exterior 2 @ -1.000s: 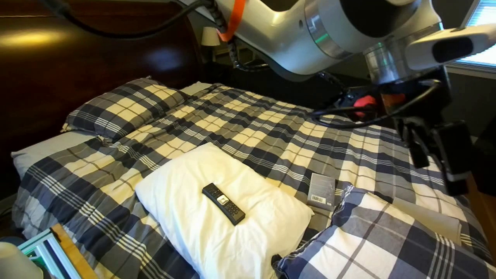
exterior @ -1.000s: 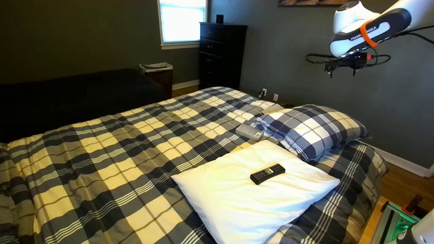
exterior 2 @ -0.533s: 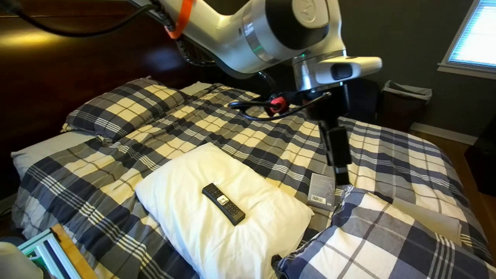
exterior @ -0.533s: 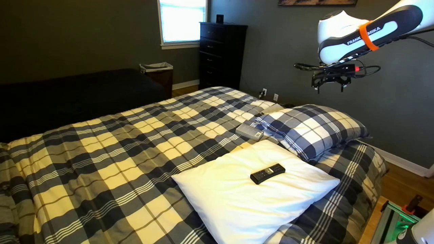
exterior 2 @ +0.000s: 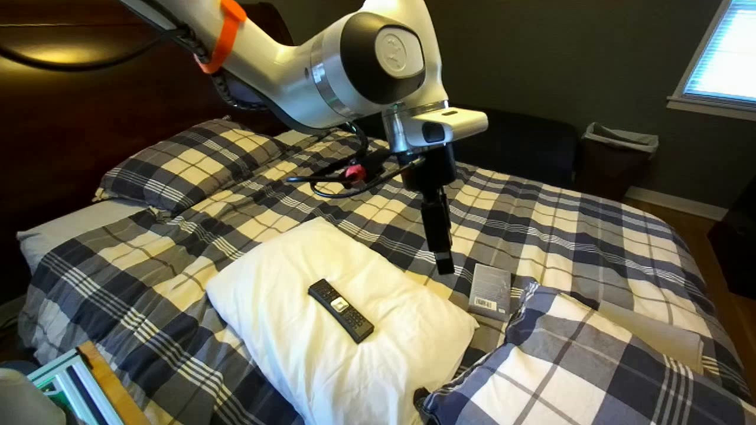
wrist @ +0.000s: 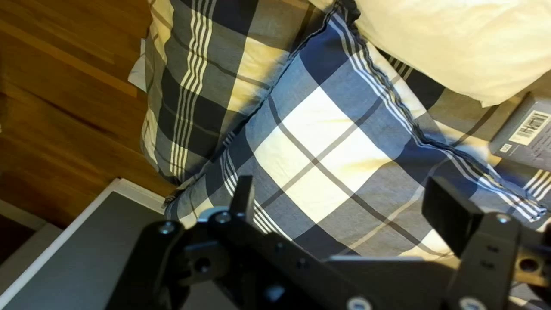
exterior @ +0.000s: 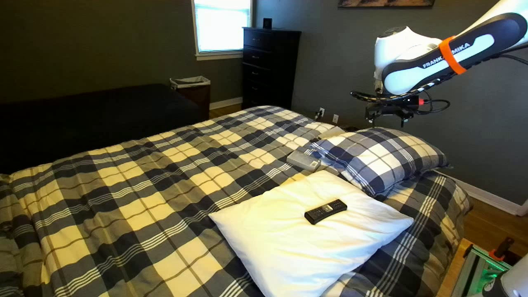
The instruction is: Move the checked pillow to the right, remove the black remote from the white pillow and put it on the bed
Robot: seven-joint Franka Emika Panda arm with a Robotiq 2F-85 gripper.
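The checked pillow (exterior: 381, 159), navy-grey and white plaid, lies beside the white pillow (exterior: 264, 235) on the bed (exterior: 140, 177). The checked pillow (exterior 2: 585, 366) is partly cut off in an exterior view and fills the middle of the wrist view (wrist: 314, 159). The black remote (exterior: 326, 211) lies flat on the white pillow in both exterior views (exterior 2: 341, 311); it is out of the wrist view. A part of the white pillow (wrist: 465, 47) shows at the wrist view's top right. My gripper (wrist: 346, 204) is open and empty, above the checked pillow and apart from it (exterior: 386, 122).
A grey box (exterior 2: 490, 289) with a barcode lies between the white and checked pillows' corners. A pale flat thing (exterior 2: 655, 333) is partly beneath the checked pillow. Another plaid pillow (exterior 2: 189, 165) lies near the wooden headboard (exterior 2: 147, 77). A dark dresser (exterior: 270, 66) stands behind the bed.
My gripper has moved left and down in an exterior view, coming lower over the checked pillow. It stays open. The pillows and the remote have not moved.
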